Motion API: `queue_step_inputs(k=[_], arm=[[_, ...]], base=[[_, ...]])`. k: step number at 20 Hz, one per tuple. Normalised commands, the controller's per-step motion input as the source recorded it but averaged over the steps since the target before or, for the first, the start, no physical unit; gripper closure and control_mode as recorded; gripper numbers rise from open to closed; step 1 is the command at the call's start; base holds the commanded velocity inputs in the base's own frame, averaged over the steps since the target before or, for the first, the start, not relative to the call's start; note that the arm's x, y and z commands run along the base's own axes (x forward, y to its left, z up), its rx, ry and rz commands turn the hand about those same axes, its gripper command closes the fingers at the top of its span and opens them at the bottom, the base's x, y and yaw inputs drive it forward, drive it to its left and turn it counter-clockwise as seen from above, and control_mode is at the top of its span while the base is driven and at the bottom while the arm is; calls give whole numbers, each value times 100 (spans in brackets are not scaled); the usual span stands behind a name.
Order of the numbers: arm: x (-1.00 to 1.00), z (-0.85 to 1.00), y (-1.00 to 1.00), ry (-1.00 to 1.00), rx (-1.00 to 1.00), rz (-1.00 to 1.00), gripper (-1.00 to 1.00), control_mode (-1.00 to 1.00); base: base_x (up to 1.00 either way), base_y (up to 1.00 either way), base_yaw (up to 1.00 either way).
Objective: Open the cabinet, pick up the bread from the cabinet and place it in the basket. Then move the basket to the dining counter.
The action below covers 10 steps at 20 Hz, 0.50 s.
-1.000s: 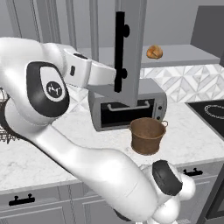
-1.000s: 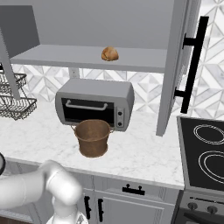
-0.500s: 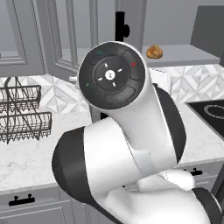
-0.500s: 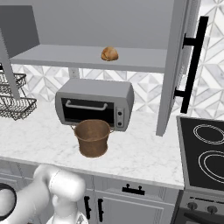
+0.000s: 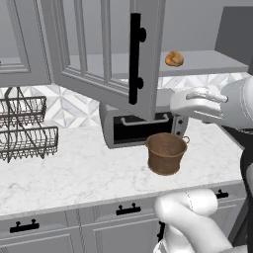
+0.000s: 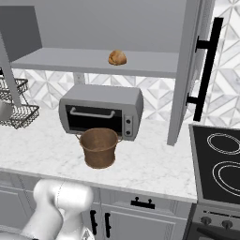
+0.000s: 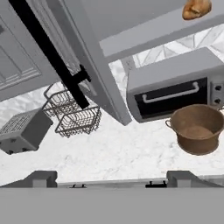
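Left base view: the cabinet (image 5: 106,54) stands with its door swung wide, the bread (image 5: 174,58) on its shelf, the basket (image 5: 166,152) on the marble worktop before the toaster oven (image 5: 141,126). Right base view: bread above, basket empty below. Hand view: the gripper (image 7: 112,177) has its fingertips spread wide, holding nothing; a wire rack (image 7: 73,114) shows beside the door.

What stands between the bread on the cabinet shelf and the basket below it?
Nothing visible blocks it. The cabinet doors are swung open, the bread lies alone on the shelf, and the basket stands open-topped on the worktop in front of the toaster oven, which sits under the shelf.
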Motion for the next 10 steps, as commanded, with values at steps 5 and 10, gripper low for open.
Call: queue_step_inputs(k=[5,10], arm=[[58,-16,-97,17,73,13,-100,-100],[74,-17,-69,27,61,-1,-100,-100]], base=[[0,0,0],[0,0,0]])
